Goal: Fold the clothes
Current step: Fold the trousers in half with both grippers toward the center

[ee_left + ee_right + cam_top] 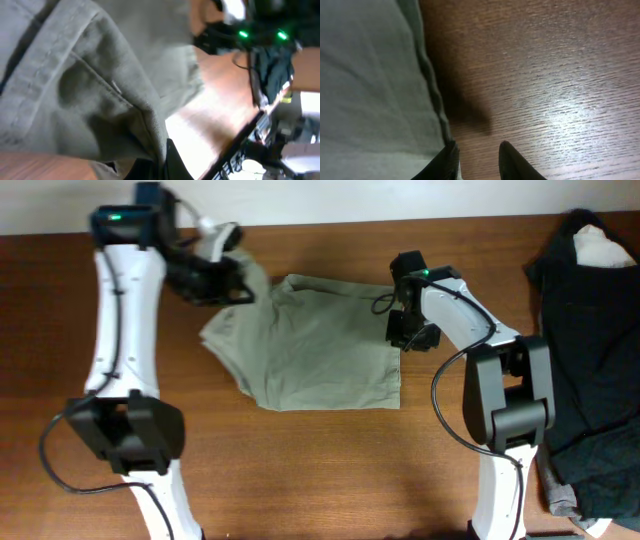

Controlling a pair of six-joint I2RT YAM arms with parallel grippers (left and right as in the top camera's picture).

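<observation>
The clothes [310, 345], light khaki shorts, lie partly folded in the middle of the table. My left gripper [232, 278] is shut on their upper-left corner and holds it lifted off the wood. In the left wrist view the clothes [90, 85] fill the left half of the frame with a stitched seam, and the fabric is pinched between the fingers [172, 162]. My right gripper [408, 332] sits at the shorts' right edge. In the right wrist view the right gripper [479, 157] is open over bare wood, its left finger touching the hem of the clothes [370, 90].
A pile of black garments [590, 360] covers the table's right end, with a small white cloth [602, 248] on top. The table's back edge [330, 222] runs just behind both grippers. The right arm's base [505, 395] stands right of the shorts.
</observation>
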